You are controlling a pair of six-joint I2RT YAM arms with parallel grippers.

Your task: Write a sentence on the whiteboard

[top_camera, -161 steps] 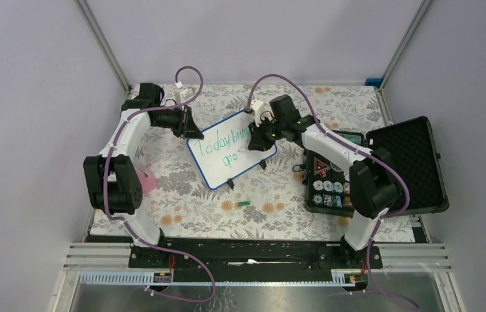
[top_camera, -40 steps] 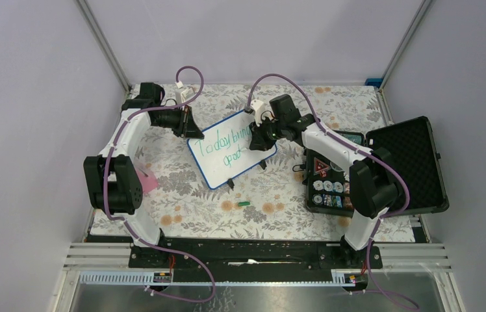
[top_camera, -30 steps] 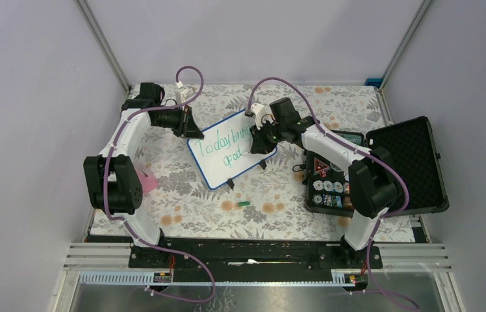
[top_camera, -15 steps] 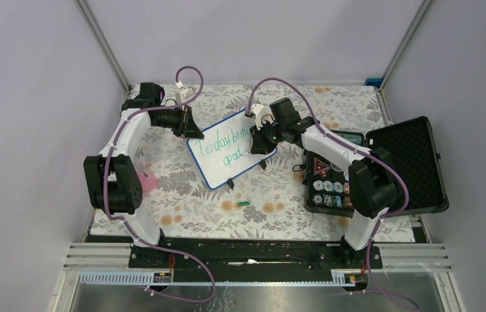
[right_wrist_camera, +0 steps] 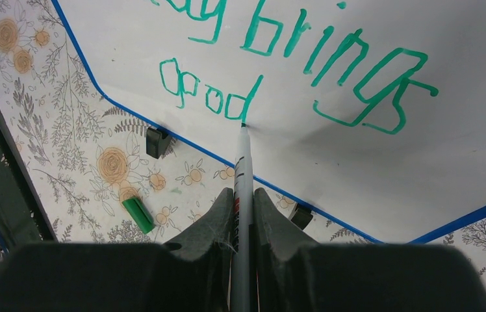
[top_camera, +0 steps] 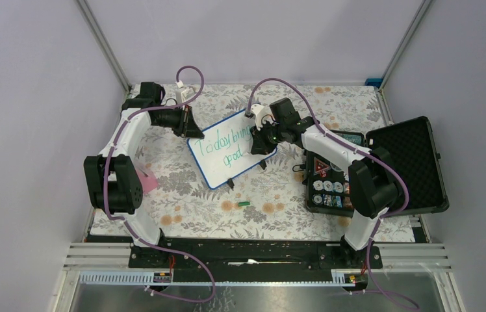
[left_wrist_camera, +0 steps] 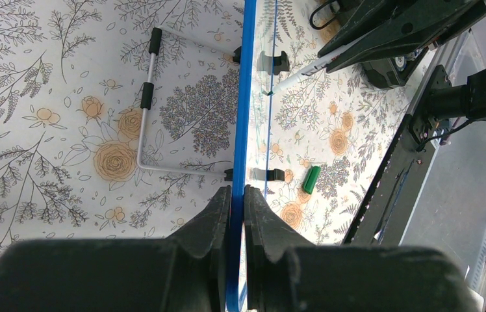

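Note:
A blue-framed whiteboard [top_camera: 227, 153] stands tilted on the floral cloth, with green writing "Today brings good" [right_wrist_camera: 292, 58]. My left gripper [left_wrist_camera: 238, 195] is shut on the board's blue edge [left_wrist_camera: 247, 91] at its far left corner [top_camera: 191, 135]. My right gripper [right_wrist_camera: 242, 201] is shut on a grey marker [right_wrist_camera: 242, 175], whose tip touches the board at the foot of the "d" in "good" [right_wrist_camera: 243, 125]. In the top view the right gripper [top_camera: 261, 140] is over the board's right part. The marker's green cap [top_camera: 244, 204] lies on the cloth in front of the board.
An open black case [top_camera: 383, 166] with small items lies at the right. A pink object [top_camera: 148, 181] lies by the left arm. The board's wire stand [left_wrist_camera: 146, 110] and black feet [left_wrist_camera: 273, 62] rest on the cloth. The green cap also shows in both wrist views [right_wrist_camera: 138, 214] [left_wrist_camera: 310, 179].
The word "good" grew from "go" to its full four letters. My right gripper shifted slightly down the board with the marker. The left arm has not moved.

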